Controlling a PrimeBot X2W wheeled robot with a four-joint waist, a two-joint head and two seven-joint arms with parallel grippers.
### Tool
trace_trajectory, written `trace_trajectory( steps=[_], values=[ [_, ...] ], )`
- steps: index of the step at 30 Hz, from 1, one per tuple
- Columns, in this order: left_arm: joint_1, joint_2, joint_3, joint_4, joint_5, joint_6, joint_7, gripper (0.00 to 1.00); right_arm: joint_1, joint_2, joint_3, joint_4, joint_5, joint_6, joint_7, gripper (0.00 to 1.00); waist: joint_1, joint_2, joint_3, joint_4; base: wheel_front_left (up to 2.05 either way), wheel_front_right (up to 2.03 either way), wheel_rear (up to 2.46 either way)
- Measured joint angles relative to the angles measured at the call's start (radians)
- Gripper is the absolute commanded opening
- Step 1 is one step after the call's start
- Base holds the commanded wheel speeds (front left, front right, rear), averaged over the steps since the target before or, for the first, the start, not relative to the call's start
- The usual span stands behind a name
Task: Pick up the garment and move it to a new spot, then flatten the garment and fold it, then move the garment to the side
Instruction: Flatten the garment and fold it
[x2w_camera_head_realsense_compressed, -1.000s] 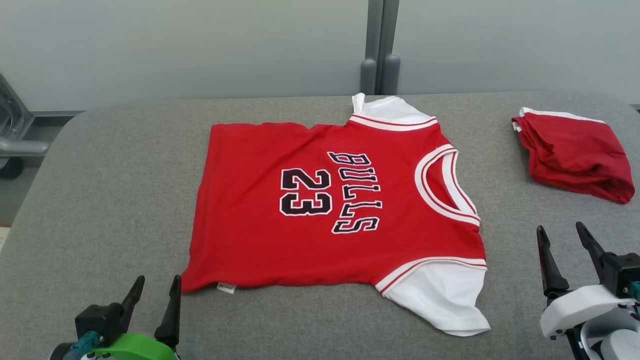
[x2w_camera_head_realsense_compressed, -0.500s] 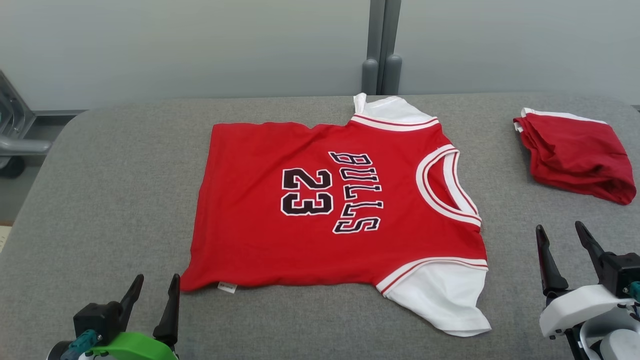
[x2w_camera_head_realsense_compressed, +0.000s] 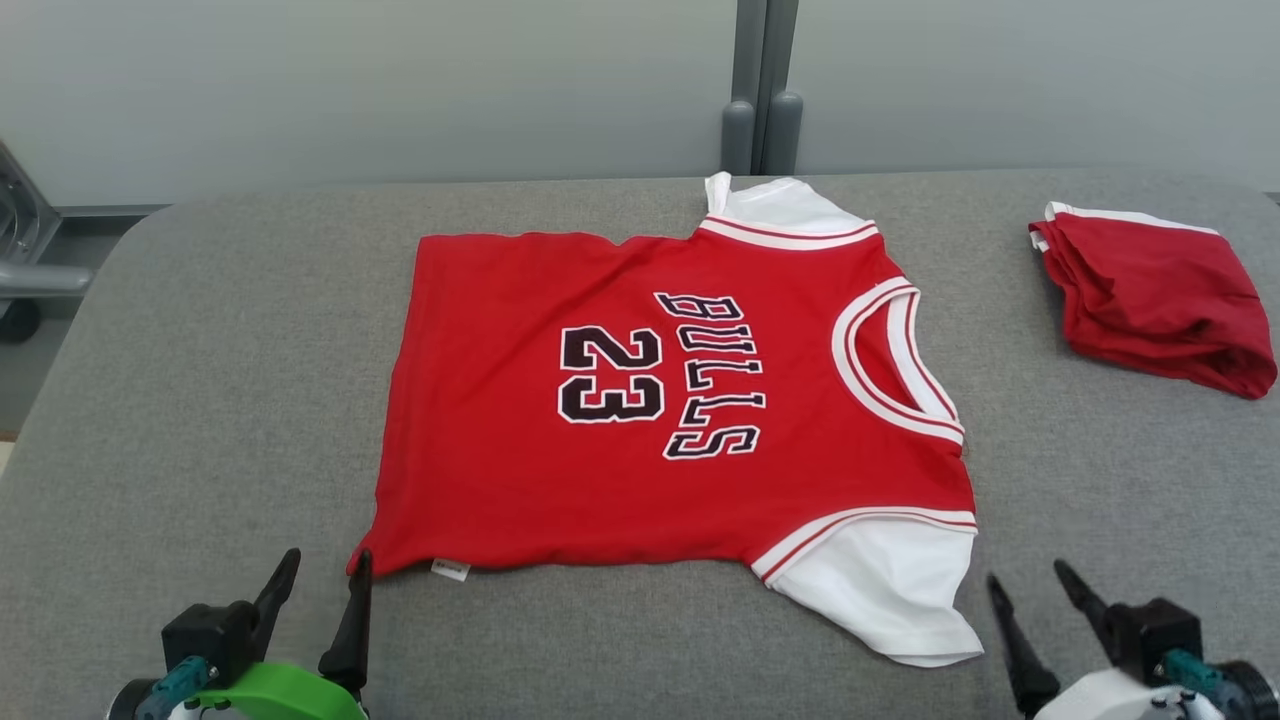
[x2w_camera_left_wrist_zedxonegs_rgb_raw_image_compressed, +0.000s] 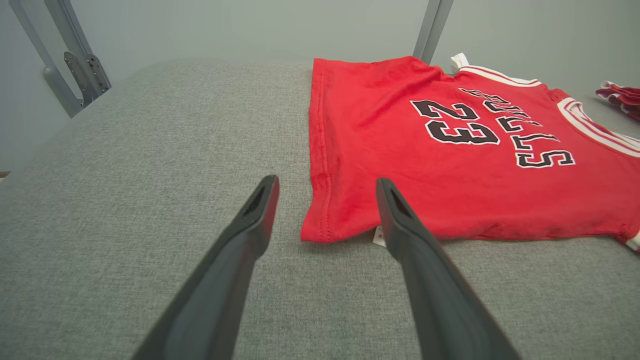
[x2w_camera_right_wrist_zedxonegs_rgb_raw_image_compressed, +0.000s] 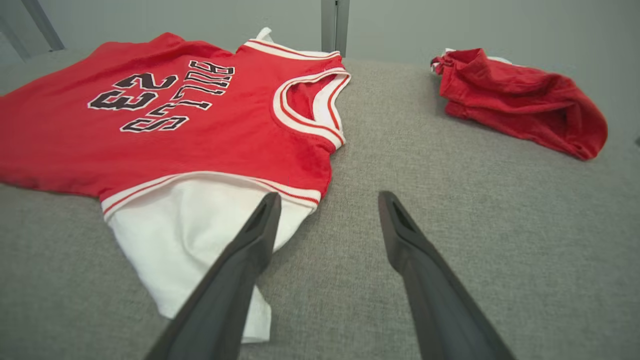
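On the grey surface (x2w_camera_head_realsense_compressed: 200, 350), the red jersey (x2w_camera_head_realsense_compressed: 500, 470) reads "BULLS 23"; left pincer (x2w_camera_head_realsense_compressed: 328, 556) and right pincer (x2w_camera_head_realsense_compressed: 1026, 572) gape empty.

One red jersey (x2w_camera_head_realsense_compressed: 560, 480) is lying flat on the grey table (x2w_camera_head_realsense_compressed: 200, 350); one red bundle (x2w_camera_head_realsense_compressed: 1150, 300) is lying by its right edge.

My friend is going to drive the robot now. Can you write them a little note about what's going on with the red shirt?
Left tool: open, holding nothing, at the near left hem corner of the red short-sleeved fabric jersey with white sleeves.
Right tool: open, holding nothing, beside the jersey's near white sleeve.
Things: the jersey lies spread out, print up, in the middle of the grey padded table. A bunched red cloth garment sits at the far right.
Done: flattening looks finished.
Left: fold the jersey, then move it aside.
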Motion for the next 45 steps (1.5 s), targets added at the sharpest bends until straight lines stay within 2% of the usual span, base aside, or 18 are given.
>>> trace_trajectory(
  steps=[5, 15, 16, 18, 19, 20, 22, 23, 24, 36, 45],
  values=[
    [-0.019, -0.013, -0.015, 0.001, 0.0, 0.0, 0.0, 1.0, 0.042, 0.038, 0.072, 0.072, 0.0, 0.045, 0.0, 1.0, 0.0, 0.0, 0.026, 0.005, 0.0, 0.0, 0.0],
    [-0.034, -0.013, -0.015, 0.009, 0.0, 0.0, 0.0, 1.0, 0.008, 0.056, 0.086, 0.152, 0.0, 0.071, 0.0, 1.0, 0.0001, 0.0, 0.045, 0.013, 0.0, 0.0, 0.0],
    [-0.039, -0.013, -0.017, 0.009, 0.0, 0.0, 0.0, 1.0, 0.005, 0.06, 0.085, 0.157, 0.001, 0.071, 0.0, 0.95, 0.0, 0.0, 0.046, 0.014, 0.0, 0.0, 0.0],
    [-0.049, -0.013, -0.021, 0.009, 0.0, -0.001, 0.0, 1.0, -0.004, 0.066, 0.083, 0.17, 0.002, 0.076, 0.0, 0.45, 0.0001, 0.0, 0.051, 0.017, 0.0, 0.0, 0.0],
    [-0.052, -0.013, -0.02, 0.009, 0.0, -0.001, 0.0, 1.0, -0.011, 0.068, 0.083, 0.176, 0.003, 0.082, 0.0, 0.3, 0.0, 0.0, 0.053, 0.019, 0.0, 0.0, 0.0],
    [-0.052, -0.013, -0.02, 0.01, 0.0, -0.001, 0.0, 1.0, -0.017, 0.071, 0.084, 0.181, 0.007, 0.088, 0.0, 0.24, 0.0, 0.0, 0.054, 0.02, 0.0, 0.0, 0.0],
    [-0.052, -0.013, -0.024, 0.017, 0.001, -0.001, 0.0, 1.0, -0.026, 0.073, 0.084, 0.189, 0.012, 0.088, 0.0, 0.18, 0.0, 0.0, 0.058, 0.023, 0.0, 0.0, 0.0],
    [-0.052, -0.013, -0.026, 0.02, 0.002, -0.001, 0.0, 1.0, -0.027, 0.073, 0.084, 0.193, 0.012, 0.09, 0.0, 0.04, 0.0, 0.0, 0.061, 0.024, 0.0, 0.0, 0.0],
    [-0.053, -0.013, -0.029, 0.026, 0.003, -0.001, 0.0, 1.0, -0.028, 0.073, 0.085, 0.201, 0.013, 0.097, 0.0, 0.0, 0.0, 0.0, 0.064, 0.025, 0.0, 0.0, 0.0],
    [-0.069, 0.005, -0.068, 0.146, 0.021, -0.001, 0.045, 1.0, -0.073, 0.075, 0.094, 0.237, 0.019, 0.116, 0.0, 0.0, 0.0, 0.0, 0.09, 0.014, 0.0, 0.0, 0.0],
    [-0.141, 0.013, -0.086, 0.202, 0.047, -0.001, 0.047, 1.0, -0.117, 0.075, 0.095, 0.245, 0.019, 0.125, 0.0, 0.0, 0.0, 0.0, 0.114, -0.008, 0.0, 0.0, 0.0]
  ],
)
